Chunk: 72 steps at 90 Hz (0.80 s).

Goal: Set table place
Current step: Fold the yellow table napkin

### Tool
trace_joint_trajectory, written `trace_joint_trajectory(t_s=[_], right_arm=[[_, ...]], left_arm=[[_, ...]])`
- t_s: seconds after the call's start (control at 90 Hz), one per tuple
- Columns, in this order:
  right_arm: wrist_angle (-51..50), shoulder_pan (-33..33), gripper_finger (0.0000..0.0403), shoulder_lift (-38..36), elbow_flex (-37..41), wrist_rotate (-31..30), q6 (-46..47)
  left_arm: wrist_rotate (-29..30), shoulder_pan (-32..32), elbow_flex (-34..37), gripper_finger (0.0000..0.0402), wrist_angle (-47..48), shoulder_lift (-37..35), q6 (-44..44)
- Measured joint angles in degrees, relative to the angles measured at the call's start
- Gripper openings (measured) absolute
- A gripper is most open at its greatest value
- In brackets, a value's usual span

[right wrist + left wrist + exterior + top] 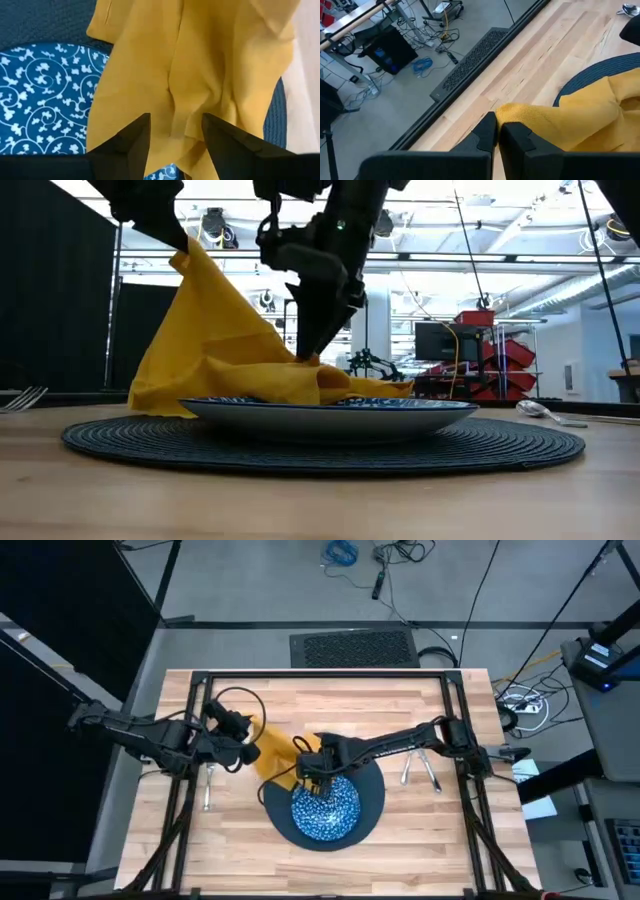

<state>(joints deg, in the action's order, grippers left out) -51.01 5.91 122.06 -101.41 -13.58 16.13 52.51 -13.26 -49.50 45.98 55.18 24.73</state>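
The left pincer (pixel 497 131) pinched a corner of the yellow napkin (pixel 272 755) and held it up. The right pincer (pixel 172 132) hung released over the napkin on the blue dish (pixel 330 812).

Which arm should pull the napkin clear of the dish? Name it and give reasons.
Left. Its tool is shut on the napkin, a corner raised off the dish. The right tool is open above it.

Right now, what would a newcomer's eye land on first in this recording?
The yellow napkin, pulled up like a tent: the left gripper pinches one corner high, while its other end drapes over the blue patterned dish on the dark round mat. The right gripper stands open over the cloth on the dish.
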Motion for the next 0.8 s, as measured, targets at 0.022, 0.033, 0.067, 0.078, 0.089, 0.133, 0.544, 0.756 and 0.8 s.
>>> trace_joint_trajectory(t_s=[0.022,0.033,0.067,0.078,0.089,0.133,0.544,0.756,0.8], right_arm=[[0.0,-0.1,0.0164,0.0,0.0,0.0,-0.2],[0.0,-0.1,0.0163,0.0,0.0,0.0,-0.2],[0.0,-0.2,0.0161,0.0,0.0,0.0,-0.3],[0.0,-0.3,0.0160,0.0,0.0,0.0,-0.3],[0.0,-0.3,0.0160,0.0,0.0,0.0,-0.3],[0.0,-0.5,0.0158,0.0,0.0,0.0,-0.3],[-0.3,-0.7,0.0100,0.0,0.0,1.5,-2.2],[0.9,-0.7,0.0003,0.0,0.0,1.8,-4.1],[1.2,-0.7,0.0002,0.0,0.0,1.7,-4.5]], left_arm=[[0.0,0.0,0.0,0.0000,0.0,0.0,0.0],[0.0,0.0,0.0,0.0000,0.0,0.0,0.0],[0.0,0.0,0.0,0.0000,0.0,0.0,0.0],[0.0,0.0,0.0,0.0000,0.0,0.0,0.0],[0.0,0.0,0.0,0.0000,0.0,0.0,0.0],[0.0,0.0,0.0,0.0000,0.0,0.0,0.0],[0.0,0.0,0.0,0.0000,0.0,0.0,0.0],[-0.1,0.0,0.0,0.0000,0.0,0.0,0.0],[-0.1,0.0,0.0,0.0000,0.0,0.0,0.0]])
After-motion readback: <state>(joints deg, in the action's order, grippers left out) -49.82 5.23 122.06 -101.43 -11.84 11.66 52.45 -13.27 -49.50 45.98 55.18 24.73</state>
